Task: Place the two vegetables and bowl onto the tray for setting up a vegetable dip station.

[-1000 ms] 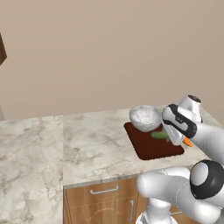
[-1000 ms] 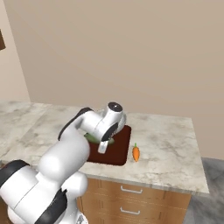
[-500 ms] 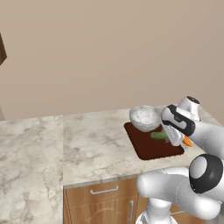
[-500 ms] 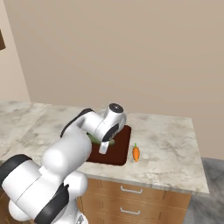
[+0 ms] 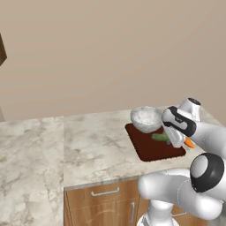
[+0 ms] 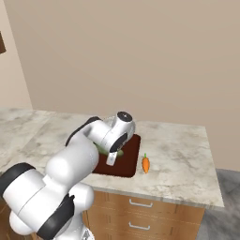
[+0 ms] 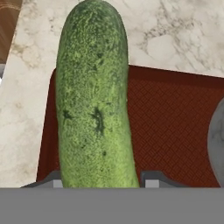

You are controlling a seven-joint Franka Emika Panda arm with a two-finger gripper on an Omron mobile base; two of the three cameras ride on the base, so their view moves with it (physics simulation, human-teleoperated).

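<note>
Your gripper [image 7: 99, 183] is holding the dark green elongated cucumber [image 7: 94, 96] over the dark reddish-brown rectangular tray [image 7: 175, 127]; the small orange carrot [image 6: 146, 164] is lying on the surface beside the tray's edge.

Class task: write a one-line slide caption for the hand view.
Cucumber between the gripper fingertips, over the reddish-brown tray on the marble counter.

Base cams flank arm, share tray [image 5: 150, 148] — hand cam close.
</note>
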